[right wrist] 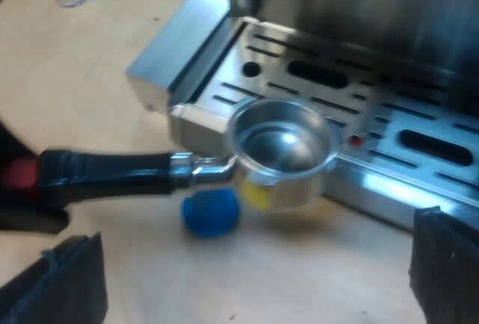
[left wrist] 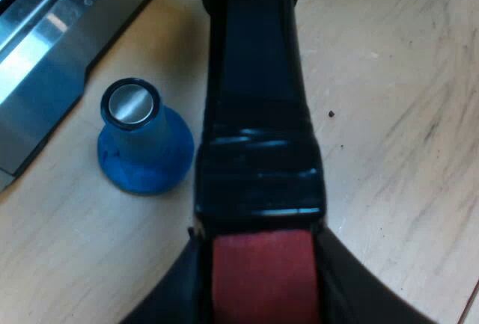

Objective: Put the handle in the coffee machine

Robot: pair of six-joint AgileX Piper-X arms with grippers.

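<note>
The metal holder (right wrist: 283,152) hangs level just above the table, its round basket facing up at the front edge of the espresso machine's drip tray (right wrist: 359,92). Its dark handle (left wrist: 258,77) ends in red (left wrist: 262,275), and my left gripper (left wrist: 262,264) is shut on that red end. The same handle (right wrist: 112,174) runs from the basket out to the left gripper (right wrist: 19,189). My right gripper (right wrist: 254,279) is open over the table, short of the holder, with nothing between its fingers (right wrist: 67,279).
A blue tamper (left wrist: 142,144) with a metal top stands on the wooden table (left wrist: 389,114) beside the machine's base (left wrist: 45,47). From the right wrist the tamper (right wrist: 211,212) sits below the holder's neck.
</note>
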